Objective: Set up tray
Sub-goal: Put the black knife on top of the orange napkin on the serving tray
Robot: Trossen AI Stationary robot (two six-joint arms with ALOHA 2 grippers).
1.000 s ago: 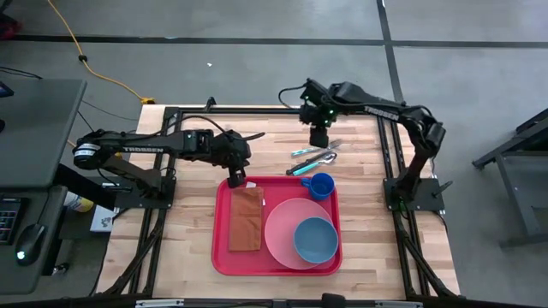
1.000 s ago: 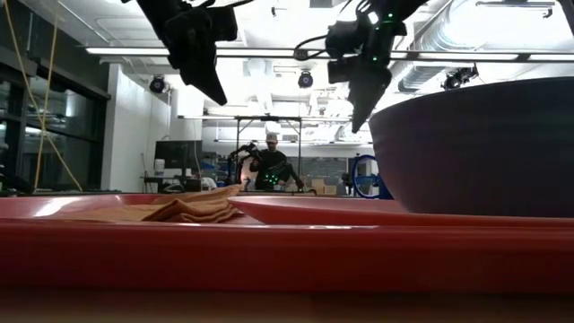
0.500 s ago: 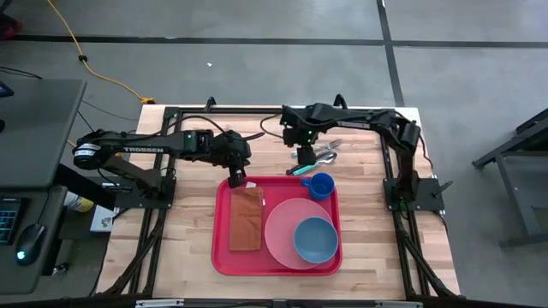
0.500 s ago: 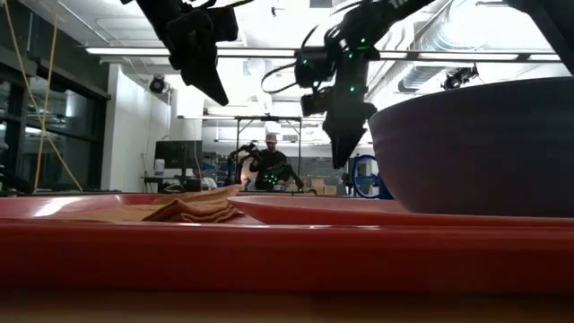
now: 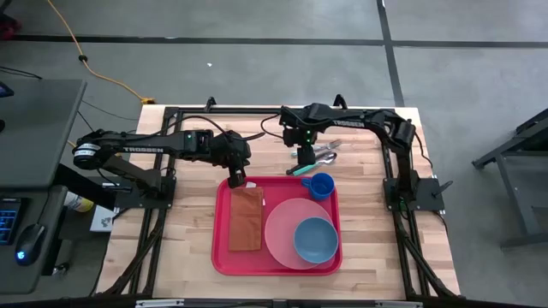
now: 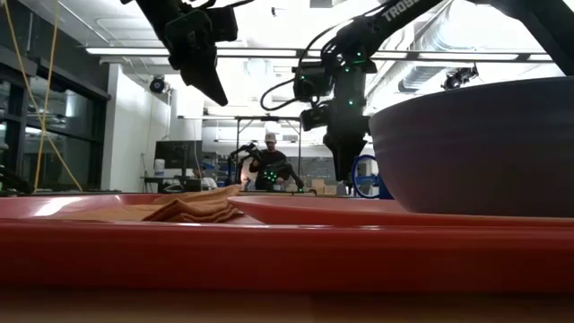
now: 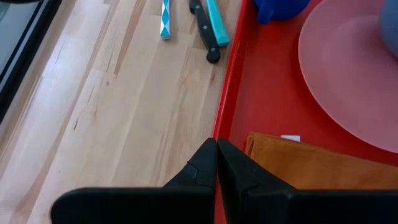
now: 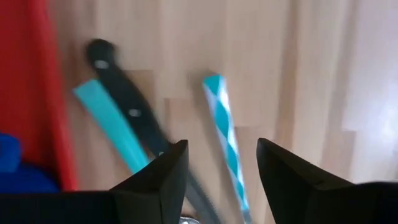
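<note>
Plastic and rigid by the look of it, the tray [image 5: 221, 248] lies flat mid-worktop, light yet awkwardly loaded; its raised rim seems the only place to pinch. The left tool [image 5: 237, 180], closed and empty, hangs over the tray's far left corner. The right tool [image 5: 305, 160] points down, open, above the cutlery [image 5: 315, 157] just behind the tray.

Only one bit of text can really be made out: "TROSSEN" is printed in white along the left arm [image 5: 137, 148] in the high view. Part of the same lettering is seen on the right arm [image 6: 404, 11] in the low view.
</note>
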